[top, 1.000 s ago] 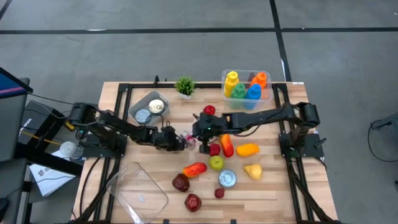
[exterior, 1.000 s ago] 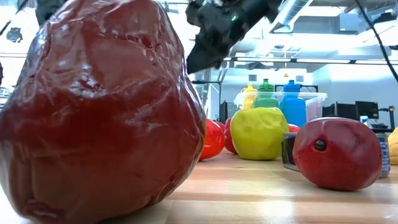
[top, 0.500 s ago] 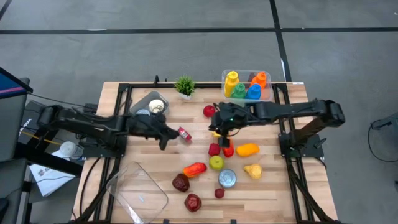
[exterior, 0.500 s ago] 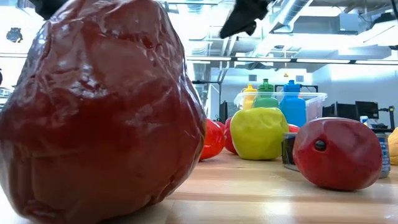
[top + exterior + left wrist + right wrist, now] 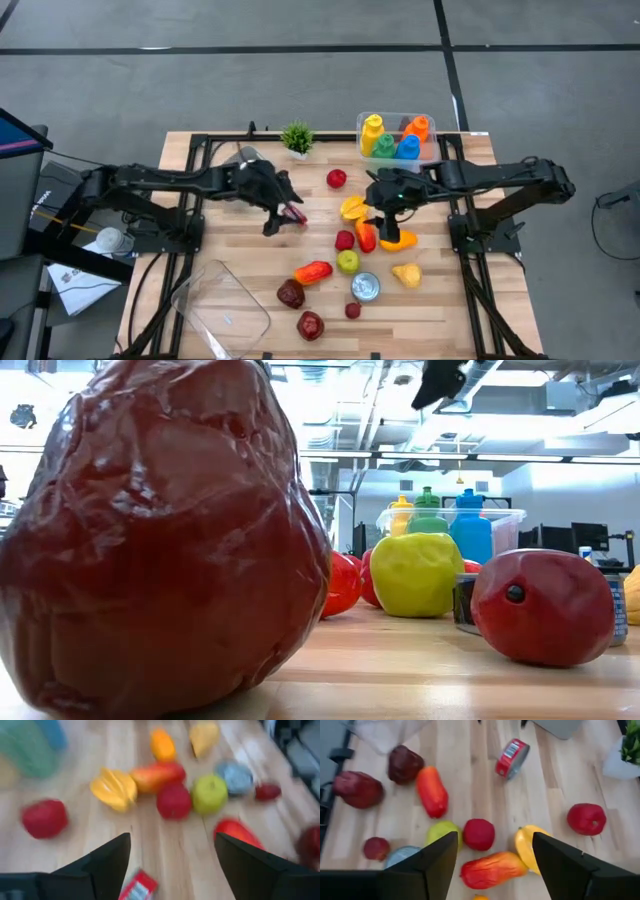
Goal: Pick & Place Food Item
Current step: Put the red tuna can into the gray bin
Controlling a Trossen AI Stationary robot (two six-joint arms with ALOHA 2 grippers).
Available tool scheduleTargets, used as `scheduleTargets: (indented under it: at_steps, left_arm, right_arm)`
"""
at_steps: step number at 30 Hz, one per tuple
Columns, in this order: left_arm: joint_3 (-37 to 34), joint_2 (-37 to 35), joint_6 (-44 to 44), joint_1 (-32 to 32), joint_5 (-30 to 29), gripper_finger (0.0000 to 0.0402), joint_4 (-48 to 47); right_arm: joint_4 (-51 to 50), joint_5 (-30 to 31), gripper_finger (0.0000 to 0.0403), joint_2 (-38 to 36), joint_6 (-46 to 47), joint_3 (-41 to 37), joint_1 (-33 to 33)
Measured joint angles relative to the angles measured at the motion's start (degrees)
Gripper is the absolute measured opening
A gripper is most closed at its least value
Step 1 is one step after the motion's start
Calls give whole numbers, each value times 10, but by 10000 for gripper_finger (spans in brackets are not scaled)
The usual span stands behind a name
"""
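Note:
A small red can (image 5: 296, 213) lies on the wood table (image 5: 250, 250) near its middle; the right wrist view shows the red can (image 5: 512, 756) tilted on its edge. My left gripper (image 5: 282, 210) hangs open well above it, with the red can (image 5: 139, 888) low between the open fingers of my left gripper (image 5: 172, 840). My right gripper (image 5: 383, 222) is open and raised over the cluster of toy fruit. Below my right gripper (image 5: 495, 836) lie a red ball-like fruit (image 5: 478, 834), a yellow star fruit (image 5: 526, 846) and a red-orange pepper (image 5: 492, 868).
More toy food lies toward the near edge: a green apple (image 5: 347, 262), a silver can (image 5: 365, 287), a yellow pear (image 5: 405, 273) and dark red fruit (image 5: 290, 293). A clear tub (image 5: 222, 305) sits near left. A bottle bin (image 5: 396, 138), a plant (image 5: 296, 137) and a grey tray (image 5: 232, 170) stand at the far side.
Both grippers met at the red can in the table's middle a second ago. My right gripper has risen and drawn back toward the right edge. My left gripper has risen, rolled about its axis and swung slightly toward the far edge. The can stays on the table.

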Motion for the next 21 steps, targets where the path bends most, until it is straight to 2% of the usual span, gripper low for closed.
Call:
scheduleTargets:
  at_steps: [6,15,21]
  left_arm:
    - [5,64,83,7,15,289,-3]
    - [5,149,154,7,17,292,3]
    - [4,186,167,4,-32,288,7]
  right_arm:
    - [-8,3,254,-23,49,0,24]
    - [-20,6,254,-15,89,-1,50]
    - [-21,9,254,-6,109,0,60]
